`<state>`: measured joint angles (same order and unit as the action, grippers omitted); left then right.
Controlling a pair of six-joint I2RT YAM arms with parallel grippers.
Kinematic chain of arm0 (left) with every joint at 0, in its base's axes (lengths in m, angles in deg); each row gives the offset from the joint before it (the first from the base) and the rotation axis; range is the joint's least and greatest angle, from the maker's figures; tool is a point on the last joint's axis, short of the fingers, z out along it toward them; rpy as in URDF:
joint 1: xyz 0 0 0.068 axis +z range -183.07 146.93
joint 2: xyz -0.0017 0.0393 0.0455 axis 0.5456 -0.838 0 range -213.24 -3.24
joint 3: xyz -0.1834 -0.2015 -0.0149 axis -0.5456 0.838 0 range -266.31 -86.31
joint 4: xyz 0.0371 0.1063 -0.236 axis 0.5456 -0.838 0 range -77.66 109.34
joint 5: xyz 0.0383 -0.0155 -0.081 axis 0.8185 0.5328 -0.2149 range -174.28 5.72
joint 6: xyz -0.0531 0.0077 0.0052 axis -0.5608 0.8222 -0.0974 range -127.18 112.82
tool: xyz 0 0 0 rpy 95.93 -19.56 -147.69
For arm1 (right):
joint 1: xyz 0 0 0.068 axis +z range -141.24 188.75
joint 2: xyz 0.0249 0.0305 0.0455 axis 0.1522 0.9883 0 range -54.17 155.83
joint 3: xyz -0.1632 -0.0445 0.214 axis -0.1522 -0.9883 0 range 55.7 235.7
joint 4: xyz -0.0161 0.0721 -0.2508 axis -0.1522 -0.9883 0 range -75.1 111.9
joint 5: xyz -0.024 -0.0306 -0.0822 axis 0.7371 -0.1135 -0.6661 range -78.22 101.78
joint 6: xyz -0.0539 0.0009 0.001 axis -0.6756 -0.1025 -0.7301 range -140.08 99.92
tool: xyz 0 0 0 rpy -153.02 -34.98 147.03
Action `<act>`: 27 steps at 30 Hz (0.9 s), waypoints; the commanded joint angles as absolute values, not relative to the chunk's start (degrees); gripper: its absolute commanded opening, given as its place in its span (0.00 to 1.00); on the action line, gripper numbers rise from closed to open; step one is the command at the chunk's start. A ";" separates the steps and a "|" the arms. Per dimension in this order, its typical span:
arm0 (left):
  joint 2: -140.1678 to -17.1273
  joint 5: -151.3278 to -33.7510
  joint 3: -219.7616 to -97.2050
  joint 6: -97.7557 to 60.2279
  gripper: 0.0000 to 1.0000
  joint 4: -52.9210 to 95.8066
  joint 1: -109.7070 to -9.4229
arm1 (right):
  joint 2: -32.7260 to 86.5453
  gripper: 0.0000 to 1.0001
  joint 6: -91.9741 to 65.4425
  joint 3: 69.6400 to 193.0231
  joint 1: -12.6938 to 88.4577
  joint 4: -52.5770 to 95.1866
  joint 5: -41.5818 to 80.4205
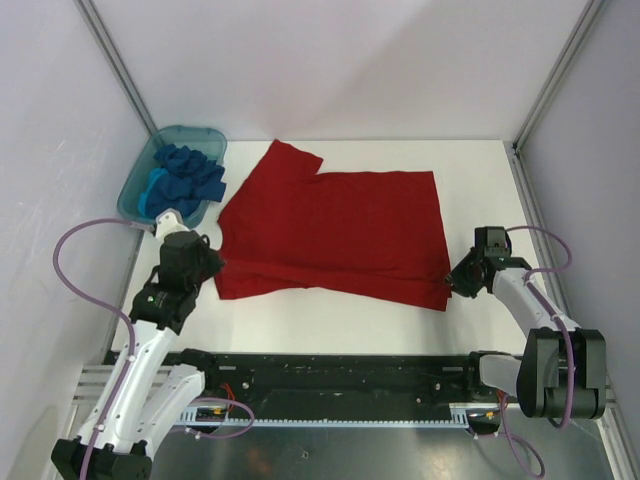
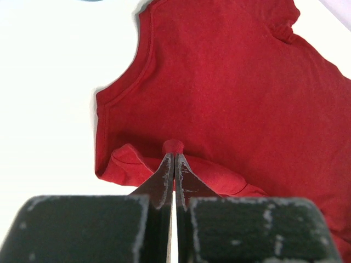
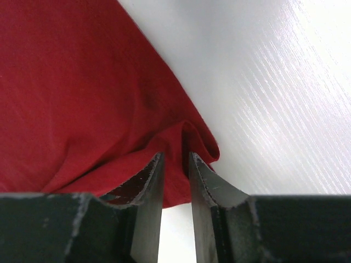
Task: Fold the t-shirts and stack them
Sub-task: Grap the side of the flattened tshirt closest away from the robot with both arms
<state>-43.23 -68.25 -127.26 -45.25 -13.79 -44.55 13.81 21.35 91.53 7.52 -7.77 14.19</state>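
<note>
While looking down from above, finds the red t-shirt (image 1: 340, 235) spread flat across the middle of the white table (image 1: 330, 320), one sleeve reaching toward the far side. Shows the left gripper (image 2: 174, 158) at the shirt's near left edge, jaws pressed together on a small nub of red cloth, a rolled fold bunched just beside the tips. Shows the right gripper (image 3: 176, 159) at the near right corner, jaws standing slightly apart astride a raised ridge of the same cloth. Leaves the blue t-shirts (image 1: 185, 172), royal and lighter blue, heaped in the teal tub (image 1: 130, 195) at the far left, near the red shirt's left edge.
</note>
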 commanded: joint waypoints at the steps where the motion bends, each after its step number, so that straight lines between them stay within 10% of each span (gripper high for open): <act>1: -41.53 -68.71 -126.70 -45.88 0.00 -14.29 -44.25 | 14.19 0.27 21.78 91.61 7.38 -6.59 14.05; 13: -40.31 -69.16 -125.11 -47.10 0.00 -15.28 -44.25 | 16.38 0.27 20.69 91.56 7.08 -5.34 15.10; 19: -38.86 -70.41 -124.51 -48.27 0.00 -16.36 -44.25 | 15.55 0.03 20.82 91.63 6.66 -6.03 17.18; 27: -33.23 -65.80 -126.62 -49.83 0.00 -22.86 -44.23 | 3.26 0.00 19.37 91.80 -1.05 -16.22 20.76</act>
<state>-36.13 -69.03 -124.57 -48.20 -19.27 -44.55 9.09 20.72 91.38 3.19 -10.11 18.59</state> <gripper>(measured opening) 0.005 0.010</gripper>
